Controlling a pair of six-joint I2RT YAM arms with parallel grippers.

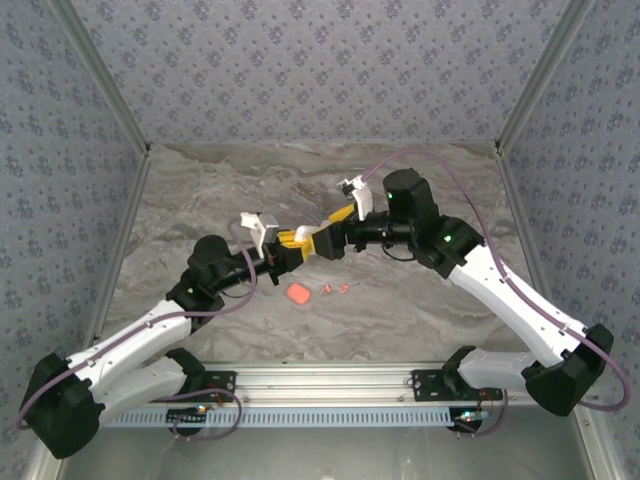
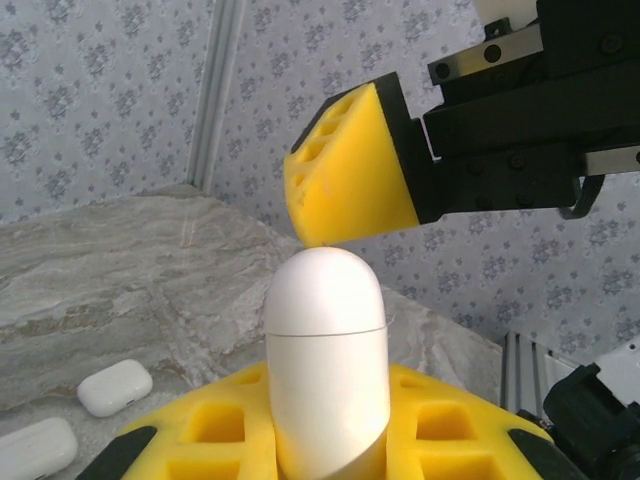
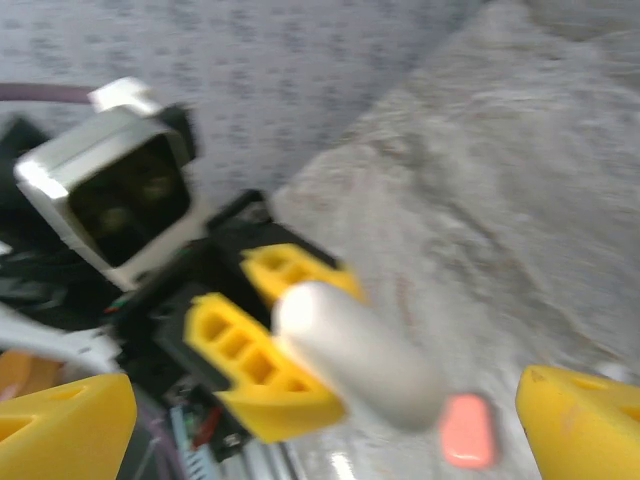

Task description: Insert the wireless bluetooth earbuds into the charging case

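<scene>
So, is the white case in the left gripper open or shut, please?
Shut: the white case in the left gripper shows only a thin seam below its lid, no gap.

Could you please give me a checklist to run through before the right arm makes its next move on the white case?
1. Left gripper shut on the white case: ok.
2. White case standing upright between the left jaws: ok.
3. Right gripper open wide: ok.
4. Right finger touching the top of the white case: cannot tell, it sits very close above.
5. Lid of the white case open for earbuds: not ok, it is shut.
6. Two red earbuds lying free on the table beside the red case: ok.
</scene>
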